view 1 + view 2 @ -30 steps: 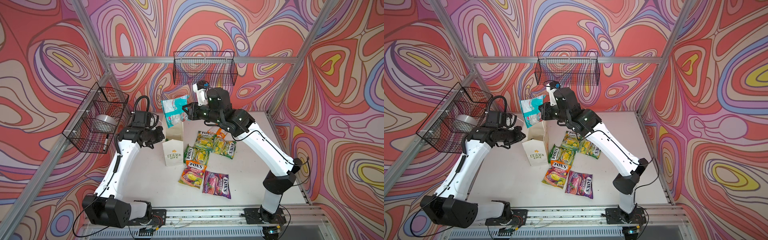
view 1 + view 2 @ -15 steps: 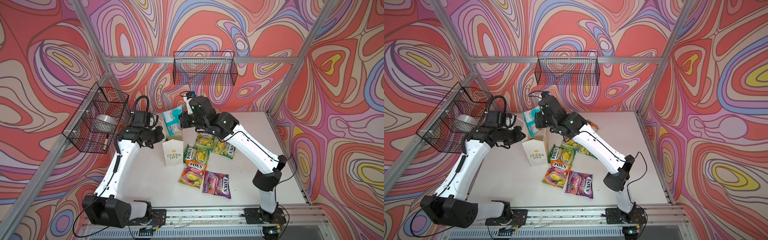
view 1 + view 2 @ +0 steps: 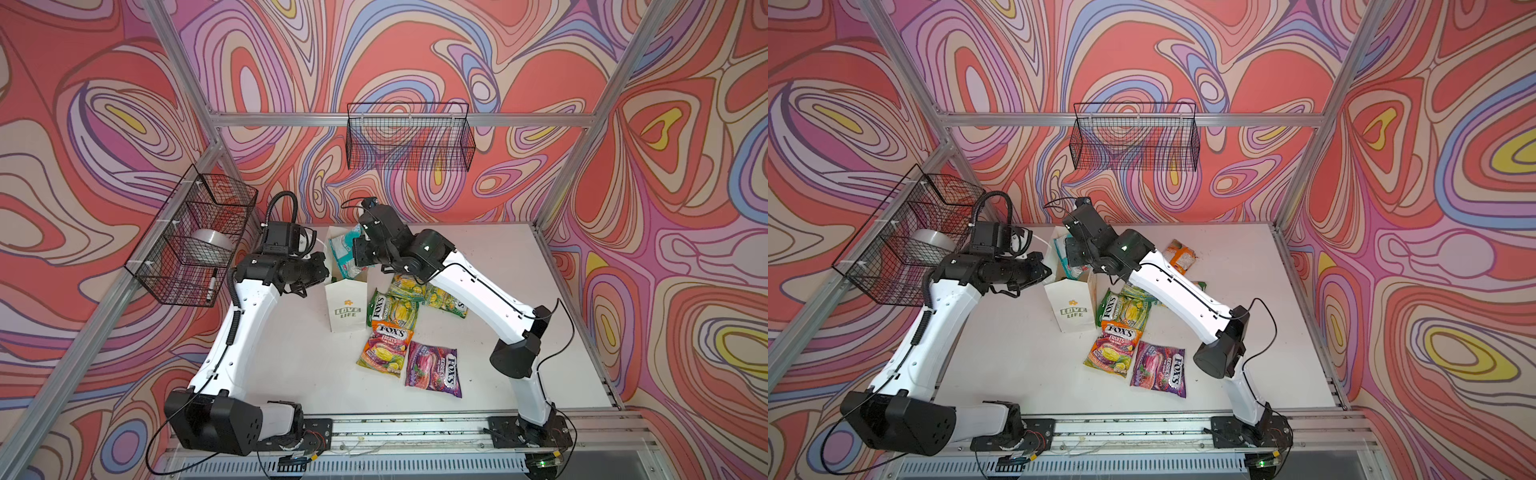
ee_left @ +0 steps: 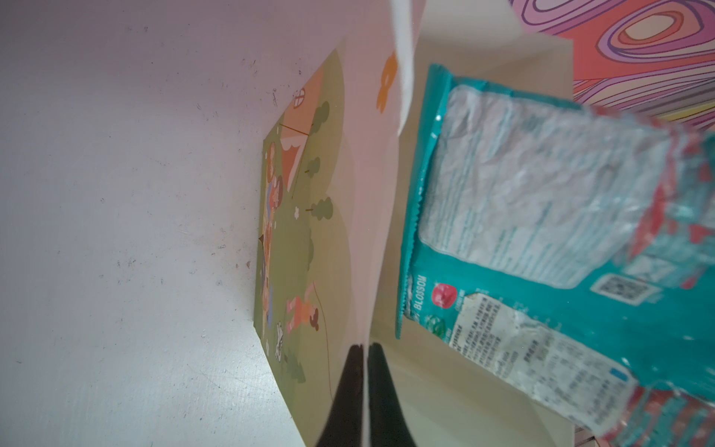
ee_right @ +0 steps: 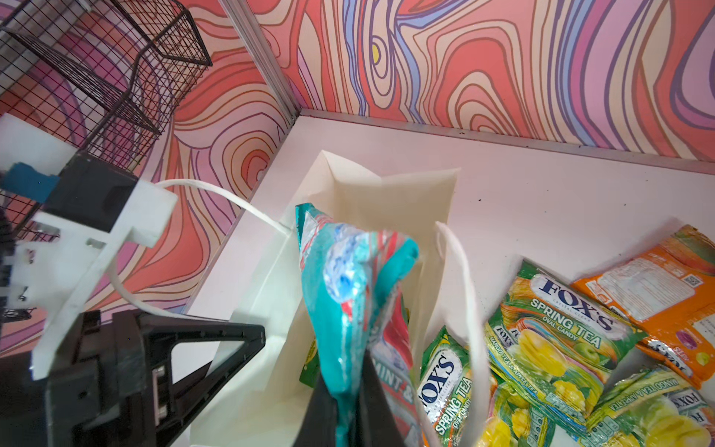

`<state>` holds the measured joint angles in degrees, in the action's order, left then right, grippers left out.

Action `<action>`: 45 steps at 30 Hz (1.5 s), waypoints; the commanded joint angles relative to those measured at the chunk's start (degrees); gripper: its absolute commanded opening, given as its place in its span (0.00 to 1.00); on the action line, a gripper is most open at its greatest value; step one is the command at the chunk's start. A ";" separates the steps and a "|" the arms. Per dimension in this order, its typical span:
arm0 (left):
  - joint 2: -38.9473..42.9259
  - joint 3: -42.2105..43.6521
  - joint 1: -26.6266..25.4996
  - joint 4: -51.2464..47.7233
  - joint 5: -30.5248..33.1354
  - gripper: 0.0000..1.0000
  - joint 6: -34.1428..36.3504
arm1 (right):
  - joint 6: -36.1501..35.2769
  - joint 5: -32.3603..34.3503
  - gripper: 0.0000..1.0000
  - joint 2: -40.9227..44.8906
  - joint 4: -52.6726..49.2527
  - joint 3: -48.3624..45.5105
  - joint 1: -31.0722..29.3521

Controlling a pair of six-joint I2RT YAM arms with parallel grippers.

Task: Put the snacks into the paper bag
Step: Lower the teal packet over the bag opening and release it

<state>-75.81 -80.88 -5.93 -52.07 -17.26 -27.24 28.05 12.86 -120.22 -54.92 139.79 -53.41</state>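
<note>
The white paper bag [image 3: 347,309] [image 3: 1073,311] stands upright left of the loose snacks. My left gripper [image 4: 365,348] [image 3: 323,269] is shut on the bag's left wall [image 4: 348,232] near the rim, which keeps the mouth open. My right gripper [image 5: 348,381] [image 3: 360,258] is shut on a teal-white packet [image 5: 348,278] [image 4: 541,232] [image 3: 343,254]. The packet hangs partly inside the bag's mouth [image 5: 387,193]. Green-yellow FOX'S packets [image 3: 395,309] [image 5: 561,329], an orange one [image 3: 384,345] and a purple one [image 3: 432,368] lie on the table to the right. An orange-white packet [image 3: 1179,255] [image 5: 650,290] lies behind my right arm.
A black wire basket [image 3: 195,241] on the left wall holds a tape roll [image 3: 210,243] and a marker [image 3: 212,284], close behind my left wrist. Another wire basket [image 3: 409,141] hangs on the back wall. The bag's cord handles [image 5: 460,278] arch beside the held packet.
My right gripper has carried the teal-white packet down and to the left, from above the bag into its mouth. The left arm and the bag have stayed put.
</note>
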 commanded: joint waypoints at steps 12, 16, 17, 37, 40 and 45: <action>1.54 0.56 0.48 0.84 -1.12 0.00 -0.44 | 0.16 0.49 0.12 -1.07 2.92 0.89 -0.64; 1.63 0.62 0.48 0.75 -0.98 0.00 -0.32 | 0.07 0.02 0.26 -0.92 3.75 0.50 -0.66; 1.72 0.55 0.48 0.72 -1.01 0.00 -0.35 | 0.05 -0.19 0.29 -0.95 3.88 0.49 -0.72; 1.80 0.46 0.48 0.33 -0.06 0.00 -0.26 | -6.79 -8.29 0.84 8.79 10.62 -5.89 -4.12; 1.70 0.46 0.48 0.30 0.03 0.00 -0.22 | -8.72 -12.18 0.95 12.60 13.08 -8.89 -4.77; 1.72 0.46 0.49 0.31 0.16 0.00 -0.23 | -9.66 -10.58 0.99 22.74 17.00 -18.38 -4.95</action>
<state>-75.44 -80.47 -5.89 -52.07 -17.30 -27.24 20.14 2.37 -102.39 -41.30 124.46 -58.08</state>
